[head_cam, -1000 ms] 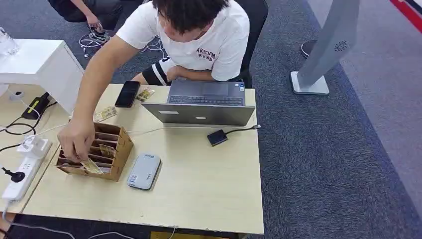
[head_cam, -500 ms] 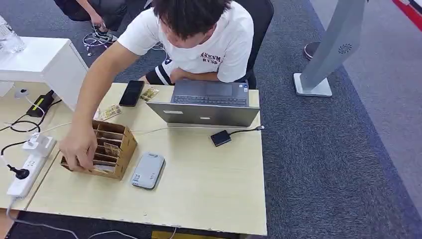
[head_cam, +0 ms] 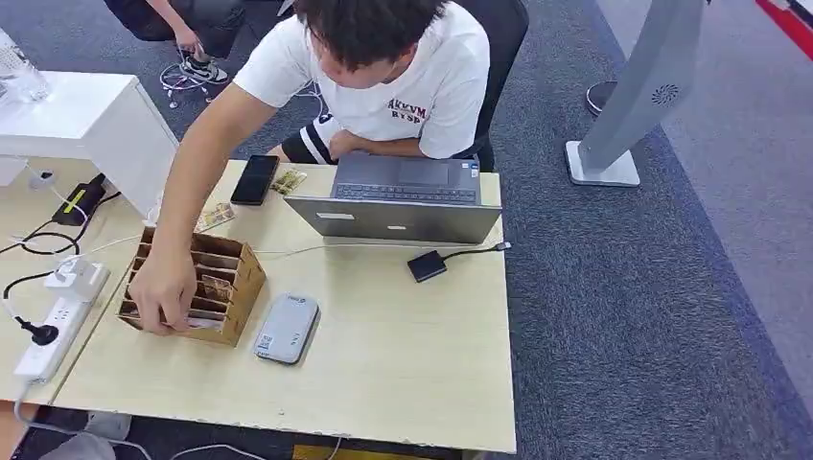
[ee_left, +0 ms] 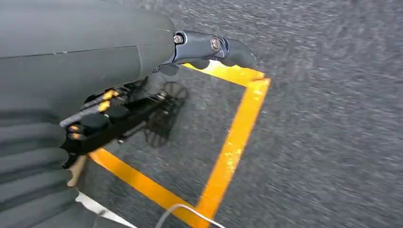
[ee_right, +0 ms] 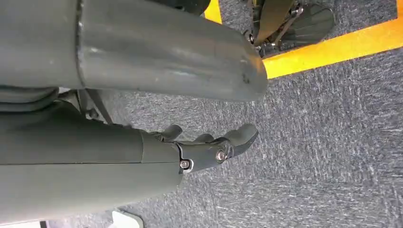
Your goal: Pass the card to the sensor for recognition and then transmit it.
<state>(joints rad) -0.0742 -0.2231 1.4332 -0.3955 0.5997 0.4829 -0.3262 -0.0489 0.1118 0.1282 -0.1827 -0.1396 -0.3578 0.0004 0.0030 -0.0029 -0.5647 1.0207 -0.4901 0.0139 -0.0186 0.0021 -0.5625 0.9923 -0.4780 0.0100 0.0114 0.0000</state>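
Head view: a person's hand [head_cam: 163,287] sits inside the slotted cardboard card holder [head_cam: 195,285] at the near-left of the desk [head_cam: 403,374], apparently on a card lying at the holder's front edge; other cards [head_cam: 215,287] stand in the slots. The grey card reader [head_cam: 284,328], prob. the sensor, lies just beside the holder, w/ a laptop [head_cam: 395,203] and a small black dongle [head_cam: 425,264] further back, a phone [head_cam: 254,179] near the far edge. Risk: if an arm reaches in while that hand is in the holder, they could collide or knock the light holder into the reader; the cards sit close-packed, so a multi-card or missed pinch looks likely. Left wrist view: the left hand [ee_left: 209,47] hangs over grey carpet [ee_left: 328,118] and yellow floor tape [ee_left: 233,147], fingers extended and apart, holding nothing. Picture is blurred, so detail is limited. Right wrist view: the right hand [ee_right: 214,147] also hangs over carpet, fingers lightly curved but apart, empty. Both arms start low beside the body, so a rising hand may clip the desk edge, esp. w/ the cable [head_cam: 58,436] hanging off the near-left corner.
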